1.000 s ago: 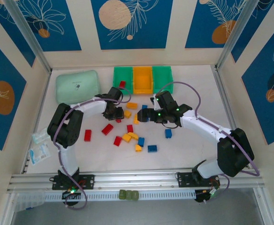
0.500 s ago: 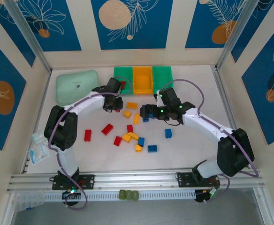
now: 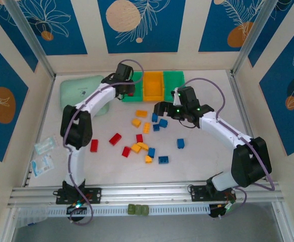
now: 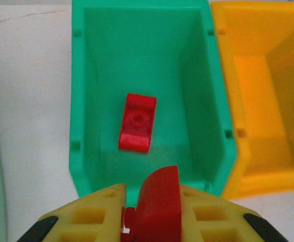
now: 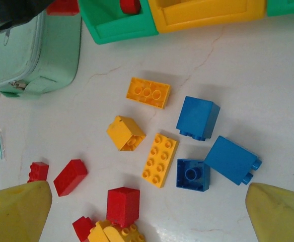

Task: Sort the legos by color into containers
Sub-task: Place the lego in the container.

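Mint box (image 3: pixel 76 89), 2 packets (image 3: pixel 41 165) far L.

Glossy plastic legos (image 5: pixel 197 117), smooth plastic containers (image 4: pixel 81 101)

Held red brick (image 4: pixel 158 199), lower end off-frame

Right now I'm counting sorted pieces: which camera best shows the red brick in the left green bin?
Left wrist: it looks straight into the left green bin, the red brick whole on its floor. Right wrist catches a red sliver at its top edge; top external gives a small red patch beside the left end effector.
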Controlling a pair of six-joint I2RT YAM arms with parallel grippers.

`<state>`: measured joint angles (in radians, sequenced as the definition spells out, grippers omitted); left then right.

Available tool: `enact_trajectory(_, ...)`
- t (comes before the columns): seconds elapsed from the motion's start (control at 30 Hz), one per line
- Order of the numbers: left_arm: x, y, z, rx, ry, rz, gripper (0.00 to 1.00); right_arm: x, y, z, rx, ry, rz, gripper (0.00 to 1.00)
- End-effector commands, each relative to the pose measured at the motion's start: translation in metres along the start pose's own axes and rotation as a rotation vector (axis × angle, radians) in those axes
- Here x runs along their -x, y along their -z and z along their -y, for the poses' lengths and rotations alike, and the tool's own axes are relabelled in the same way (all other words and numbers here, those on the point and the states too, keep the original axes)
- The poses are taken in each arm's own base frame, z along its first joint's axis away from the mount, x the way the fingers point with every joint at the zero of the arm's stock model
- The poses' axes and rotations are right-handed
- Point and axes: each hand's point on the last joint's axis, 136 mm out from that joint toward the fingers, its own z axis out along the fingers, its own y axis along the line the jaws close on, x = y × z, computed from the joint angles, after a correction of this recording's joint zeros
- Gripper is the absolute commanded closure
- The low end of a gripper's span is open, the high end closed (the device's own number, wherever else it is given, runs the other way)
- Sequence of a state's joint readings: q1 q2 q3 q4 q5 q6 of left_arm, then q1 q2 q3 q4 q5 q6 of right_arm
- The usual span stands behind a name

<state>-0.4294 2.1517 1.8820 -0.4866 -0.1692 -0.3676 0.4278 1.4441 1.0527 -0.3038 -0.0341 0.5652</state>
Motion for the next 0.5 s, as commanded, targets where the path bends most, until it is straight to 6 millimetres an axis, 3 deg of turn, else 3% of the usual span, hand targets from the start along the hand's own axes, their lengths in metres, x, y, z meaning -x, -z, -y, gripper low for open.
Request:
enact_trajectory(0.0,0.019,-0.018,-0.006,0.044,-0.027,0.034,0.77,0.018,0.006,-0.007,0.012,0.018,0.045,0.01)
enact_trajectory(0.1,0.028,-0.028,-0.003,0.035,-0.029,0.046,0.63,0.022,0.009,-0.009,0.016,0.023,0.054,0.01)
enact_trajectory(0.2,0.035,-0.027,0.005,-0.011,-0.037,0.049,0.57,0.024,0.011,-0.011,0.021,0.028,0.059,0.01)
enact_trajectory(0.33,0.044,-0.007,0.012,-0.053,-0.033,0.056,0.53,0.025,0.014,-0.012,0.025,0.031,0.056,0.01)
enact_trajectory(0.47,0.034,0.022,0.021,-0.130,-0.030,-0.001,0.51,0.019,0.019,-0.015,0.040,0.040,0.035,0.01)
